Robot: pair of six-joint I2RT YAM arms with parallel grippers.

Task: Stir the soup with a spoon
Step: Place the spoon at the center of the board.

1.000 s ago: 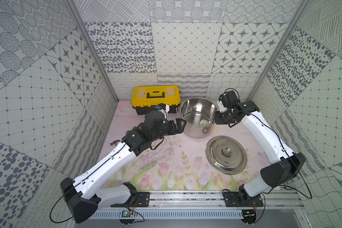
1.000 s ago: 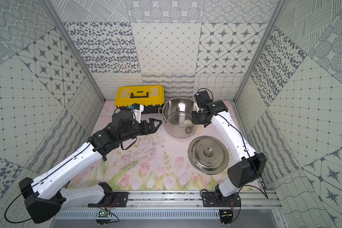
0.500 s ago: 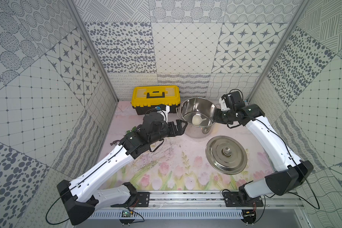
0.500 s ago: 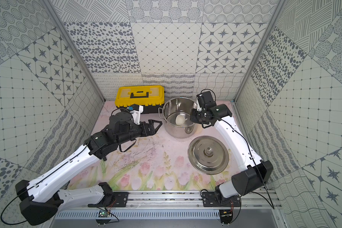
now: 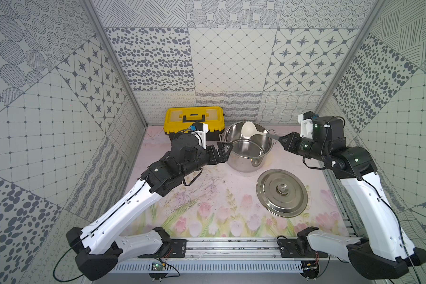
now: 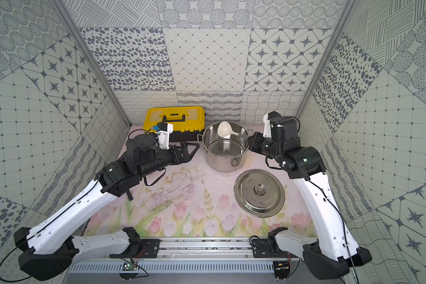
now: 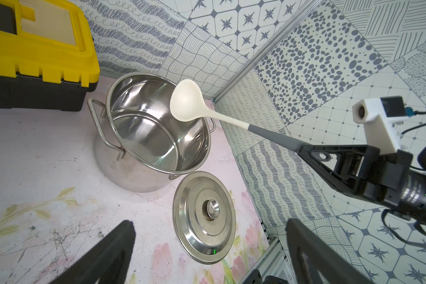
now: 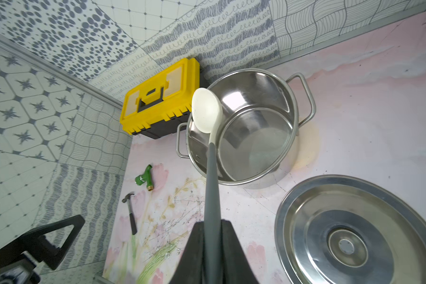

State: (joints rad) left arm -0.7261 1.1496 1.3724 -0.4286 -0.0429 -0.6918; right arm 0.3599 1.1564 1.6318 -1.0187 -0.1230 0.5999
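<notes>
Change over the last second: the spoon (image 5: 248,129) has travelled across the pot (image 5: 241,164); its white bowl, which sat low against the near inner wall, now stands high at the far rim, on the side towards the yellow toolbox (image 5: 194,118); the right arm has drawn back and lifted with it. Meaning for the task, as a judgement: one sweep through the pot is done; the bowl now looks raised off the pot floor, so either the stroke is at its far end or the spoon is coming out; more stirring requires lowering it again. No liquid shows in the pot; the steel floor looks bare.

Right gripper (image 8: 213,223): jaws closed tight on the grey handle, near its end; the handle runs straight out from between the jaws, crosses the near rim and ends in the bowl over the far rim.

Left gripper (image 5: 225,151): jaws fully spread, holding nothing; it hangs in the air well above the pot's side handle, not touching it.

The lid (image 5: 282,193) lies flat on the mat, near the pot, apart from both grippers.
</notes>
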